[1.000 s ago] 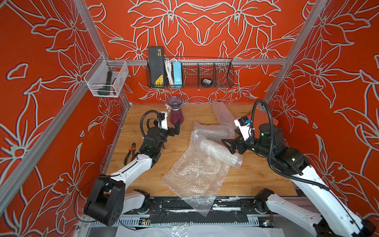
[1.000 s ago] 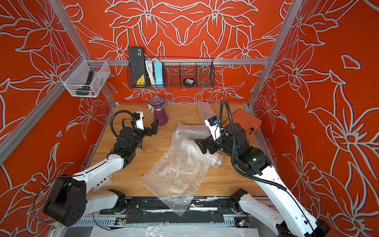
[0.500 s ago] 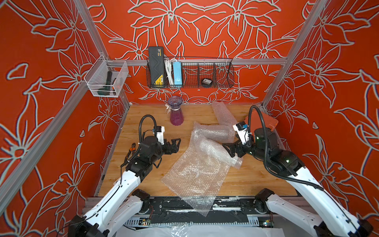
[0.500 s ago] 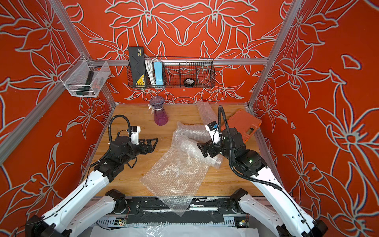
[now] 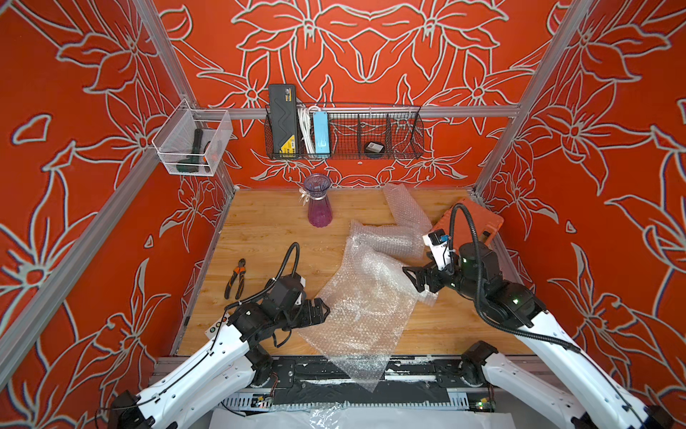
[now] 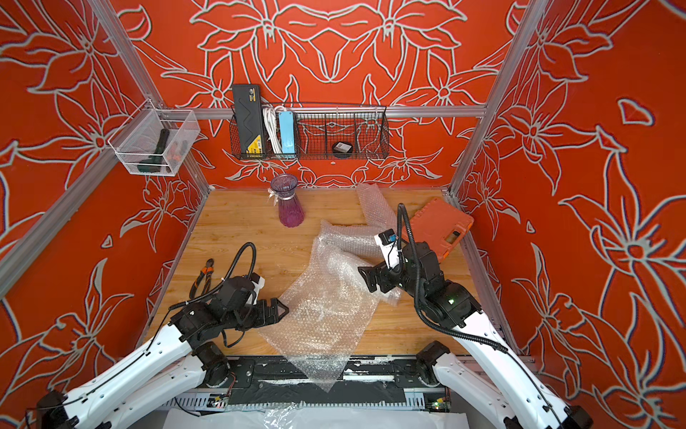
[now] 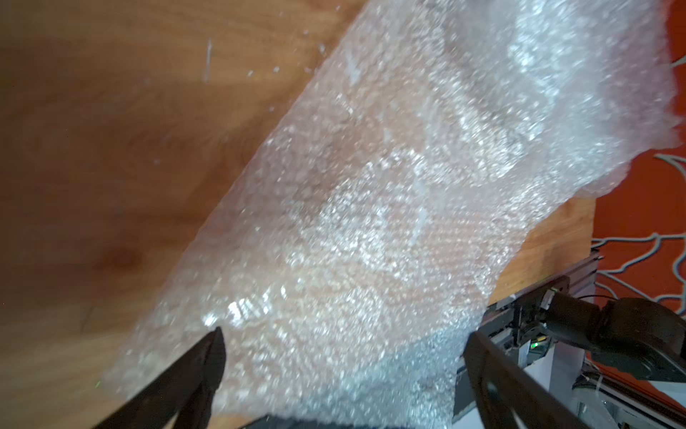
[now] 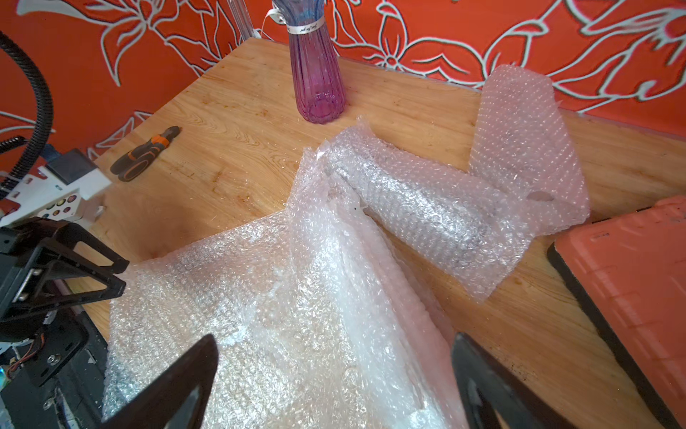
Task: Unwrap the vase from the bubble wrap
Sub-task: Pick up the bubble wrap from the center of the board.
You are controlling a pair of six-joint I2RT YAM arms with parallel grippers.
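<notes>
the vase is seen bare and upright near the back wall, apart from the bubble wrap spread mid-table. the left gripper and right gripper are held open and empty at its edges. they are best lifted clear so no sheet is snagged.

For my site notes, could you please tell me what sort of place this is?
Probably a robot test cell: two robot arms at a wooden table, an aluminium frame with orange patterned walls, and a wire basket of gear.

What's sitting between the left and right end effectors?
Bubble wrap, spanning from left end effector to right end effector; both top views show it.
</notes>
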